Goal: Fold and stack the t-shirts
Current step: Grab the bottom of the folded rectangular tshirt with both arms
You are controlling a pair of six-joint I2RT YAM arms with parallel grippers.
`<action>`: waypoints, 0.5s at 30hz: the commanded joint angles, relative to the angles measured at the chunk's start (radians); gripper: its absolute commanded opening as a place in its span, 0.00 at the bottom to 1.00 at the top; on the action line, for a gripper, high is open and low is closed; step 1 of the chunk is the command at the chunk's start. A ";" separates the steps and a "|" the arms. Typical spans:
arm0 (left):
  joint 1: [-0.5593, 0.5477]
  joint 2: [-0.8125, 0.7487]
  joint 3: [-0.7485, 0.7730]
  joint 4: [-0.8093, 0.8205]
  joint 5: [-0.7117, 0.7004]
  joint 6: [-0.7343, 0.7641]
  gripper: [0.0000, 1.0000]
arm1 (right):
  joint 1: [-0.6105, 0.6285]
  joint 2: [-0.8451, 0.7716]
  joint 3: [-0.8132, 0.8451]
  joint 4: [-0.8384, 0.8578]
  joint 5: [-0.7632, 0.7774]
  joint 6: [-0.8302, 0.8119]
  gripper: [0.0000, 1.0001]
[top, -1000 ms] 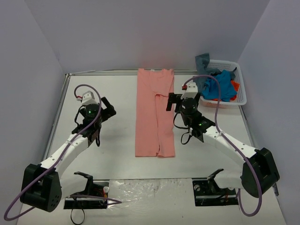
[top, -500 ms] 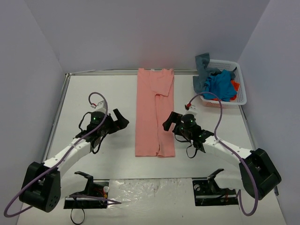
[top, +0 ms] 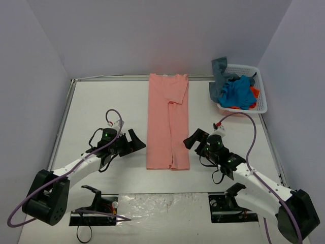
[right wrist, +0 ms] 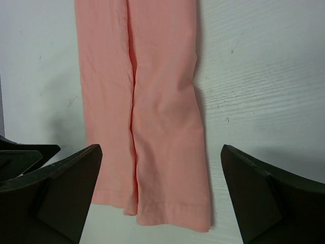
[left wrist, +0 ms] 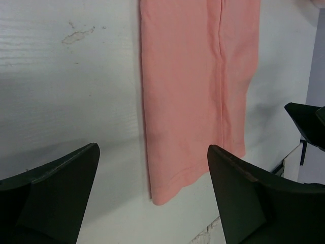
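Flanking the folded salmon-pink t-shirt (top: 168, 124), left fingers (left wrist: 56, 188) and right fingers (right wrist: 51, 198) gape empty.

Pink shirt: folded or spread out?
Partly folded. The salmon-pink shirt lies as a long narrow strip, both sides turned in and meeting along a centre line; it has not been folded end to end.

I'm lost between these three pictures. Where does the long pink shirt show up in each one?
Top external: the pink shirt lies as a long strip mid-table.
Left wrist: pink shirt runs down from the top, centre-right.
Right wrist: pink shirt runs down the middle.
Shared landmark: its near hem.
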 commanded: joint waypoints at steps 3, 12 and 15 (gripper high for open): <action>-0.025 -0.023 -0.023 0.038 0.047 -0.012 0.80 | 0.000 -0.138 -0.042 -0.105 0.044 0.066 1.00; -0.070 0.002 -0.032 -0.011 0.072 -0.006 0.67 | 0.002 -0.011 -0.039 -0.148 0.015 0.085 0.95; -0.082 -0.023 -0.052 -0.039 0.069 -0.006 0.66 | 0.003 -0.013 -0.042 -0.177 0.032 0.095 0.92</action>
